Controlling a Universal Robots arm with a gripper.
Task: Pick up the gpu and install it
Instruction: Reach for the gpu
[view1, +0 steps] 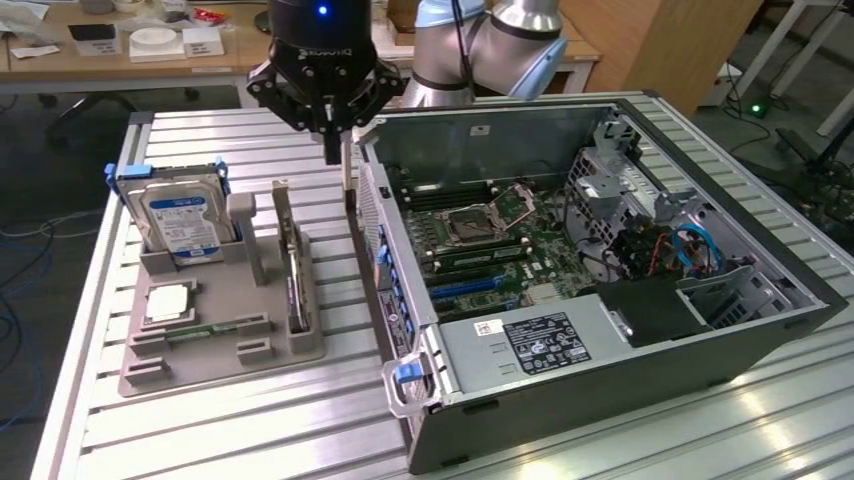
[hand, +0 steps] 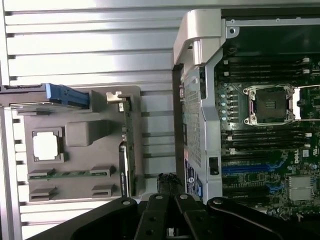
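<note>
1 pincer (view1: 331, 150): jaws closed together and gripping nothing, hanging above the strip of desk (view1: 240, 430) between holder and case.
1 gpu (view1: 296, 280): stands on edge in a slot of the grey holder (view1: 220, 355), near the pincer on the exterior view's left (pale bracket at the end nearer the pincer).
Same holder: 1 hard drive (view1: 187, 225) upright, 1 square chip (view1: 168, 300) flat, 1 green memory stick (view1: 200, 330).
1 open computer case (view1: 601, 345) on the exterior view's right, with the motherboard (view1: 494, 240) exposed.

Narrow lane between upright gpu (view1: 296, 285) and case wall (view1: 379, 215); motherboard (view1: 487, 235) reachable from above.
</note>
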